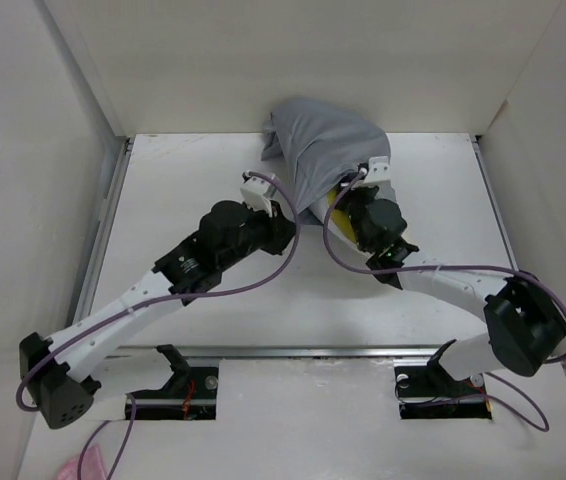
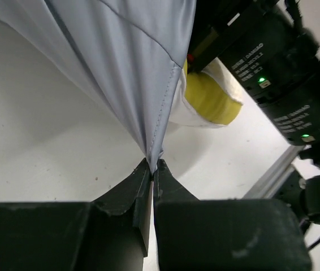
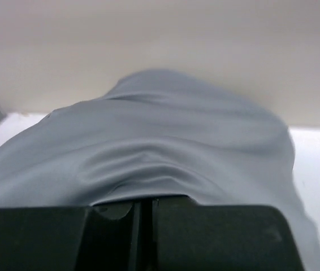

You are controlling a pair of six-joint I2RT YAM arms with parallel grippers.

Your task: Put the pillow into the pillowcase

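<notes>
**Spotter:** Two grips on cloth, operator. Your left gripper is pinched tight on a seam of the pillowcase, and the fabric runs taut up from it.

**Caller:** And your right gripper?

**Spotter:** Jaws together on the grey cloth as well, folds bunching at the tips.

**Caller:** Where's your pillow?

**Spotter:** Mostly inside. One yellow corner pokes from the mouth, between your grippers. The bundle is held up above the table, its far end against the back wall.
</notes>
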